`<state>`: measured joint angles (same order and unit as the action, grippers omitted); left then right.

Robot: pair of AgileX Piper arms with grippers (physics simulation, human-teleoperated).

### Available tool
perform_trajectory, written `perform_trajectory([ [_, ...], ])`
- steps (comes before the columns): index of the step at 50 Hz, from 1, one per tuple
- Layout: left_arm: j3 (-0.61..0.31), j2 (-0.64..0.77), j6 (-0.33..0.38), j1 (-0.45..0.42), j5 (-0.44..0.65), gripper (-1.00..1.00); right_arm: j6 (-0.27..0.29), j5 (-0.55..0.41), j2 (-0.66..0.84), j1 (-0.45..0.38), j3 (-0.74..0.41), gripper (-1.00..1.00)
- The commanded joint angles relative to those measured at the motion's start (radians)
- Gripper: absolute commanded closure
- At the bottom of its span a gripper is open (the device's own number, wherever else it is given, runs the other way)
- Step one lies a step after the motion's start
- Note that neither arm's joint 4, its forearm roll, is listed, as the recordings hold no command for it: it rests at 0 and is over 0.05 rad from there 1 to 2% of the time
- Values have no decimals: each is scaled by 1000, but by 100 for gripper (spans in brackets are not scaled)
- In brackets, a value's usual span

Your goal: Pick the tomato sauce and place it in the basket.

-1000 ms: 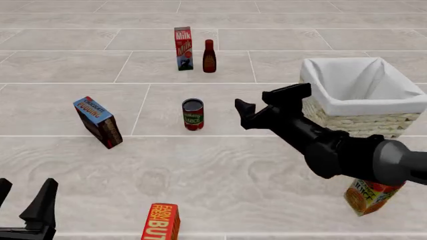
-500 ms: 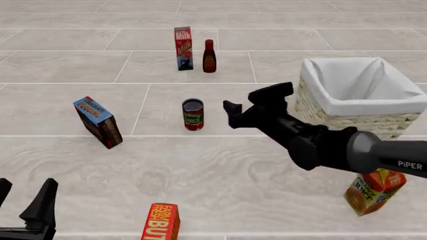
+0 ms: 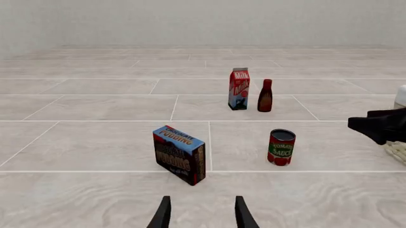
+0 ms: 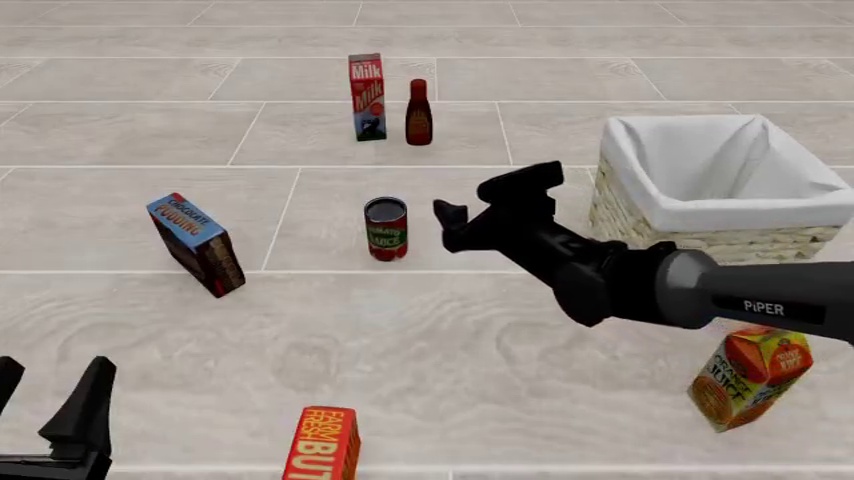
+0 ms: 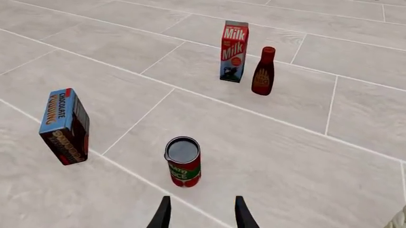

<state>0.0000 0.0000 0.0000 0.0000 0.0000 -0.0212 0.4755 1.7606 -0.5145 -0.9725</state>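
Currently right gripper fingers parted, empty, just right of upright tomato sauce; left gripper parted, far.

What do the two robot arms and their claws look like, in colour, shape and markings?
Both are matt black. The right arm is a thick rounded tube with white "PiPER" lettering, ending in the right claw with two blunt fingers. The left claw shows two tapered black fingers. No cables are visible.

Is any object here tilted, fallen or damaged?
No: the orange juice carton near the front right, below the right arm, stands upright. The chocolate pudding box on the left also stands upright. The tomato sauce is upright; nothing looks spilled.
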Motion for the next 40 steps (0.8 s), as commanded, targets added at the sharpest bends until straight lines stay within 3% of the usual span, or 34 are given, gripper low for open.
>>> perform_trajectory([
  [1,0,0,0,0,0,-100,6,2,46,4,-38,-100],
  [40,0,0,0,0,0,-100,-2,-3,167,-29,-130,-100],
])
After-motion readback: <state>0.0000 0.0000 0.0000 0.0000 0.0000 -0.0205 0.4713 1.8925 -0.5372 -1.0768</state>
